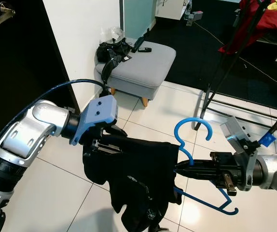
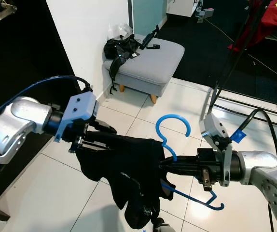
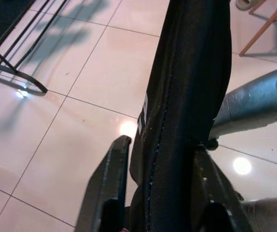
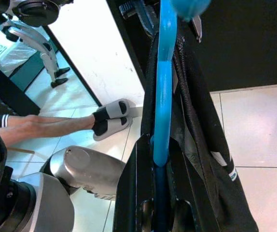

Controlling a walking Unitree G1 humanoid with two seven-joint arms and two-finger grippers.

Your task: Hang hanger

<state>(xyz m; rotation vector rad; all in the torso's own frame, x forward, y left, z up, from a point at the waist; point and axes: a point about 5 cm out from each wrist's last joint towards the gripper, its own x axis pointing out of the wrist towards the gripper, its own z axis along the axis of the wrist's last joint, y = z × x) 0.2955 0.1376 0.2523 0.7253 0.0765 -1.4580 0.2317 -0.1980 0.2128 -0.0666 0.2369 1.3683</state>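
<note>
Above the tiled floor [image 1: 56, 193], the right gripper [image 1: 179, 167] grips the blue hanger [image 1: 191, 126], the left gripper [image 1: 100, 145] is open around the black garment [image 1: 138, 179]; hanging on the rack [image 1: 225, 63] remains.

We see our right gripper [image 4: 159, 212] clamped on the blue hanger [image 4: 163, 96], with the black garment [image 4: 201, 140] draped beside it. A person's leg in a black sock and grey slipper [image 4: 113, 118] rests on the tiled floor [image 4: 264, 130].
</note>
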